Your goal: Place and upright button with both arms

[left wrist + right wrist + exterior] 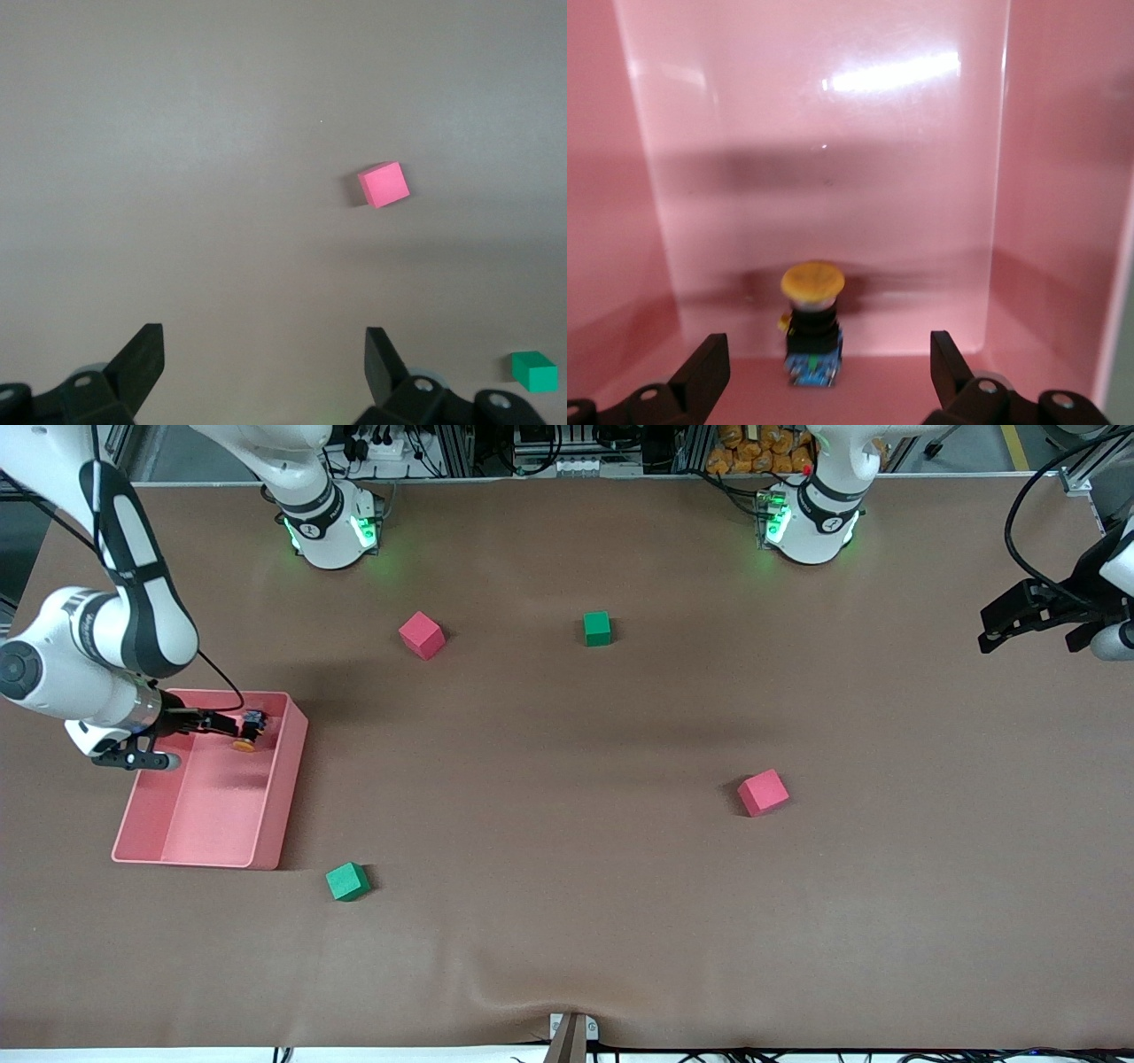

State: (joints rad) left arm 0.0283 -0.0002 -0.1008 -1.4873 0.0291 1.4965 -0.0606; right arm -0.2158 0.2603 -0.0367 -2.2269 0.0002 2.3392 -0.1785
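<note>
Two white Franka arms are working at the brown table point(567, 921). Right gripper point(237, 728) is reaching into the pink plastic tray point(285, 797) at the right arm's end, jaws spread wide w/ nothing gripped. Small orange-capped push-button on a black body point(812, 323) is lying inside the tray by its corner nearest the bases, btwn the fingers point(702, 376). Left gripper point(264, 363) is waiting over the table's edge at the left arm's end, jaws released, empty.
</note>
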